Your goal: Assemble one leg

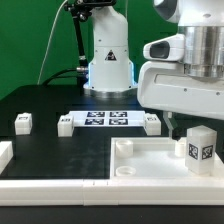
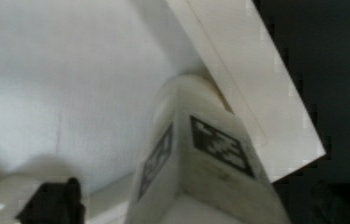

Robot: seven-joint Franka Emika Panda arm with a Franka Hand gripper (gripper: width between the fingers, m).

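The leg [image 1: 200, 148], a small white block with black-and-white tags, stands upright at the near right corner of the large white tray-like part [image 1: 140, 170]. My gripper [image 1: 196, 132] hangs right over it, with one dark finger [image 1: 172, 126] beside the leg and a gap between them. In the wrist view the leg [image 2: 198, 150] sits between the jaws. A dark finger [image 2: 56, 200] stands apart from it over the tray's white floor [image 2: 65, 90]. The gripper [image 2: 193, 205] looks open around the leg.
Three more small tagged blocks [image 1: 22, 122] [image 1: 66, 124] [image 1: 152, 122] lie on the black table, flanking the marker board [image 1: 108, 119]. The robot base [image 1: 108, 60] stands behind. Another white part [image 1: 4, 152] shows at the exterior view's left edge.
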